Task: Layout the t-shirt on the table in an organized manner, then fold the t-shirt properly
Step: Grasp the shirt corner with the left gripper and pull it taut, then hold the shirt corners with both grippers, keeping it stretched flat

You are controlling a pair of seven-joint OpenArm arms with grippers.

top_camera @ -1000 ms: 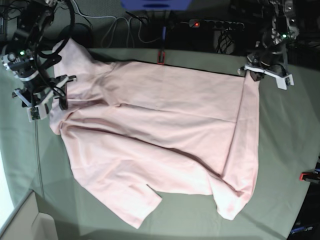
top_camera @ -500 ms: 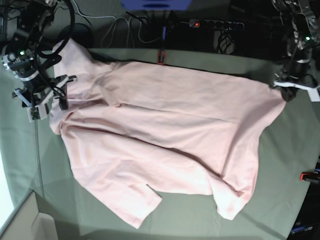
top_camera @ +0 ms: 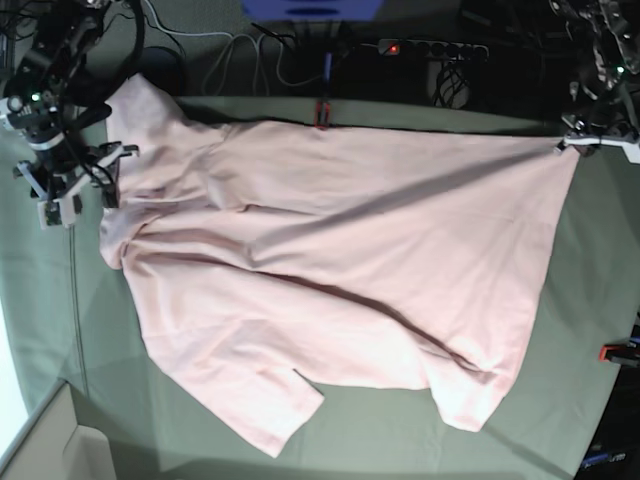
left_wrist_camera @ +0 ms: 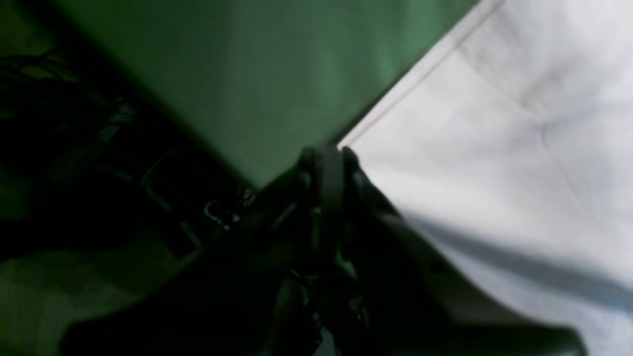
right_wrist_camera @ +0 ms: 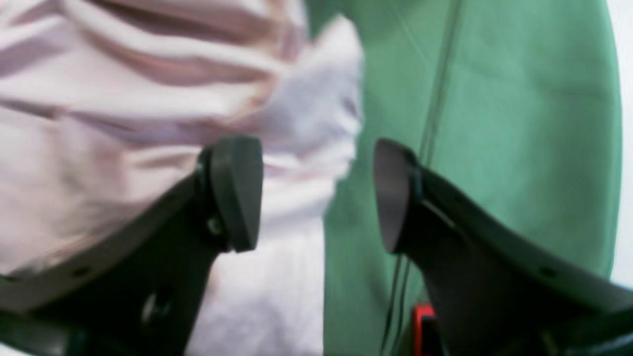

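Observation:
The pale pink t-shirt [top_camera: 330,270] lies spread across the grey-green table [top_camera: 590,290], still creased, with no lettering showing. At the far right my left gripper [top_camera: 573,143] is shut on the shirt's upper right corner and holds it stretched out. The left wrist view shows that gripper [left_wrist_camera: 324,154] pinching the corner where the t-shirt [left_wrist_camera: 494,173] meets the table [left_wrist_camera: 296,74]. My right gripper [top_camera: 108,176] stands open at the shirt's left edge. Its right wrist view shows the gripper [right_wrist_camera: 314,193] open over the edge of the bunched t-shirt [right_wrist_camera: 148,99], gripping nothing.
A red clamp [top_camera: 322,112] sits on the table's far edge and another [top_camera: 615,352] at the right edge. A power strip [top_camera: 430,48] and cables [top_camera: 250,60] lie behind the table. A pale box [top_camera: 50,445] is at the bottom left corner.
My left gripper has pulled the shirt's corner further right and back, unfolding the right side flat. My right gripper has shifted slightly left and up, still open.

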